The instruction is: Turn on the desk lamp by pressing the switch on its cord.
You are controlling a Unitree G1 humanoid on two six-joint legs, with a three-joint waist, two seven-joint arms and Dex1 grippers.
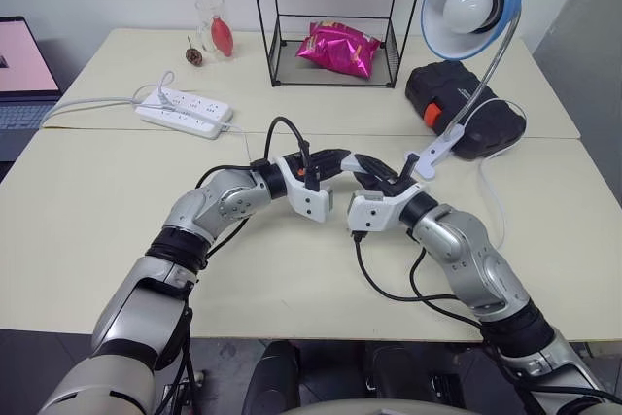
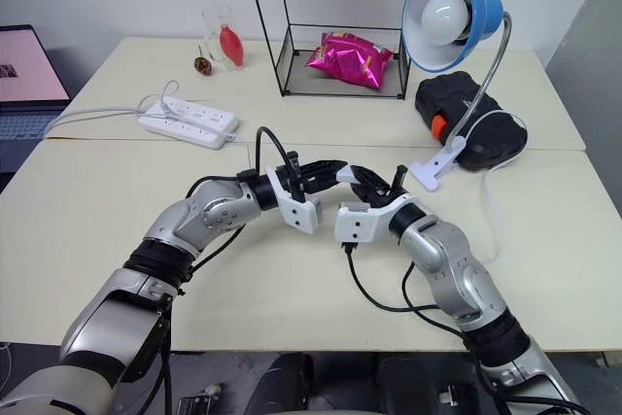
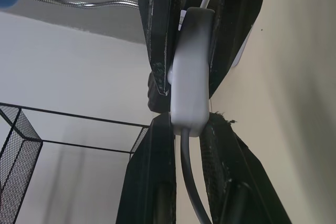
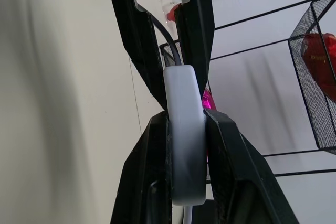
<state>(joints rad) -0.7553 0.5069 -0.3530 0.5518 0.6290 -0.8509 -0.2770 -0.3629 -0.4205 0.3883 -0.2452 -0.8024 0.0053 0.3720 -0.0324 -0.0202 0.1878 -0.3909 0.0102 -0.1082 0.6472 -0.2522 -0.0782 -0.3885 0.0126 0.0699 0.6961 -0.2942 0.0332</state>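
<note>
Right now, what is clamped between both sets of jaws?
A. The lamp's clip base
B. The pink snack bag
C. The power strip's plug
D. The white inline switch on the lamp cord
D: both wrist views show the switch squeezed between black fingers from either end, the left gripper and the right gripper meeting on it.

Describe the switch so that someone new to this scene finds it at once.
Start at the blue desk lamp and follow its thin white cord to where both tools meet. The switch is the small white oblong pinched there, far smaller than the power strip.
</note>
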